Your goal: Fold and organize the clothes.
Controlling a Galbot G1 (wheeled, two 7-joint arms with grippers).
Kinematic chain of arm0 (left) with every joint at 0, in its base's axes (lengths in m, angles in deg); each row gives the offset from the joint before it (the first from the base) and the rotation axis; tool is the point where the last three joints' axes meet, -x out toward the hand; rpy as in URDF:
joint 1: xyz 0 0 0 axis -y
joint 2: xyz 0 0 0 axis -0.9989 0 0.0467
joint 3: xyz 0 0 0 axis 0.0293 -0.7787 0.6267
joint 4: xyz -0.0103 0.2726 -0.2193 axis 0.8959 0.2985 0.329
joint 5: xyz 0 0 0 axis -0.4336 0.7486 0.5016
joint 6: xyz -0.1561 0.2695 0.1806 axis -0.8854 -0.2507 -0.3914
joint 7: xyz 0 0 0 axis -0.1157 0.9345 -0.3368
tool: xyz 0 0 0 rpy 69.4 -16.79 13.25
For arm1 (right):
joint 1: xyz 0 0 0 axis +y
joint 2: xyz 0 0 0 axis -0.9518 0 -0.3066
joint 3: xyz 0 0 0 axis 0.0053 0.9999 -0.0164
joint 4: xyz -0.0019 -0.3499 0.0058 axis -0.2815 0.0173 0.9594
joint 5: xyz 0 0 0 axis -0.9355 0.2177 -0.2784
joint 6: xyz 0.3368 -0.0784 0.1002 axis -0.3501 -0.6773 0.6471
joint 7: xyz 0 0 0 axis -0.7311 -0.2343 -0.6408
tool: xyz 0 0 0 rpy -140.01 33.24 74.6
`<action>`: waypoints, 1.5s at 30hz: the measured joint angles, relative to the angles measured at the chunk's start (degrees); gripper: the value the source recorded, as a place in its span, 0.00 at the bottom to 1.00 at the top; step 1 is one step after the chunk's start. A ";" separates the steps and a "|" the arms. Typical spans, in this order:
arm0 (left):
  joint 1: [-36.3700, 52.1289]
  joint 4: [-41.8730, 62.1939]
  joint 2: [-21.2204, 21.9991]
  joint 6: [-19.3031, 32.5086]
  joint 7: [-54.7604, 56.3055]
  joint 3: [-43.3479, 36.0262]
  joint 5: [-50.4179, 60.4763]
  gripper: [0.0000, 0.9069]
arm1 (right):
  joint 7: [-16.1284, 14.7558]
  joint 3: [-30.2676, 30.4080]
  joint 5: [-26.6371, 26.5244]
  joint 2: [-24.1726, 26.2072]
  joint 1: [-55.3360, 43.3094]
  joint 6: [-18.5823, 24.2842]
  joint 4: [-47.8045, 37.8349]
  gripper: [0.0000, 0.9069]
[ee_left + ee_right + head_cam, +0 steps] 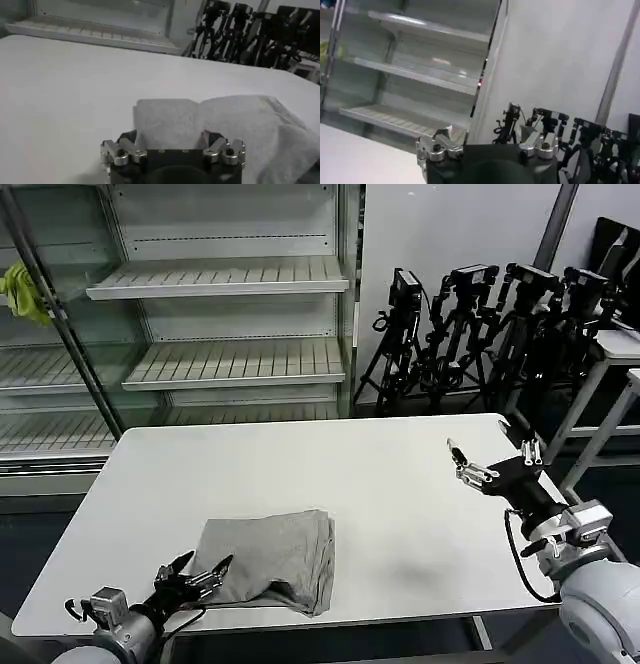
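A folded light grey T-shirt [275, 559] lies near the front edge of the white counter [300, 474]. The left pincer [195, 572], fingers spread, sits at the shirt's near-left corner. The right pincer [490, 452], also spread, hovers above the counter's far right side.

One folded grey T-shirt [275, 559] lies on one white table [300, 464]. Two grippers are in sight — the left gripper [195, 574] at the shirt's near edge and the right gripper [490, 456] above the table's far right part. Behind the table stands one shelving unit [225, 314] with three slatted shelves visible in its middle bay (the bay further left is partly cut off). One yellow-green cloth [22, 292] hangs at the left edge. Black tripods [480, 334] cluster at the wall — at least four, too overlapped to count exactly.
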 measured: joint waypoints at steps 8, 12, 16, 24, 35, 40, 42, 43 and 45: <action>-0.40 -0.45 0.41 0.38 -0.78 -0.25 0.70 0.04 | -0.03 -0.47 0.05 -0.57 0.81 0.03 0.56 1.00; -0.47 -0.44 0.59 0.76 -1.15 -0.55 1.01 0.06 | -0.05 -0.72 0.12 -0.89 1.39 0.04 0.92 1.00; -0.58 -0.57 0.70 1.07 -1.46 -0.72 1.28 0.06 | -0.04 -0.90 0.17 -1.07 1.81 0.04 1.30 1.00; -0.86 -1.06 0.86 1.53 -1.76 -0.66 1.40 0.06 | 0.00 -1.22 0.27 -1.34 2.55 0.03 2.09 1.00; -1.78 -1.97 0.45 1.46 -1.90 0.52 1.75 0.04 | 0.02 -1.47 0.13 -1.31 2.45 0.03 2.92 1.00; -2.64 -2.56 -0.52 1.45 -2.07 2.29 1.75 0.06 | -0.02 -0.81 0.08 -1.50 1.57 0.11 2.75 1.00; -3.17 -2.65 -1.16 1.50 -2.11 3.52 1.81 0.04 | -0.04 -0.36 0.07 -1.71 0.97 0.15 2.52 1.00; -3.34 -2.66 -1.49 1.57 -2.11 4.16 1.98 0.06 | -0.04 -0.12 0.07 -1.78 0.65 0.19 2.37 1.00; -3.79 -2.63 -2.34 1.61 -2.20 5.73 2.09 0.06 | -0.07 0.47 0.07 -1.93 -0.04 0.24 2.14 1.00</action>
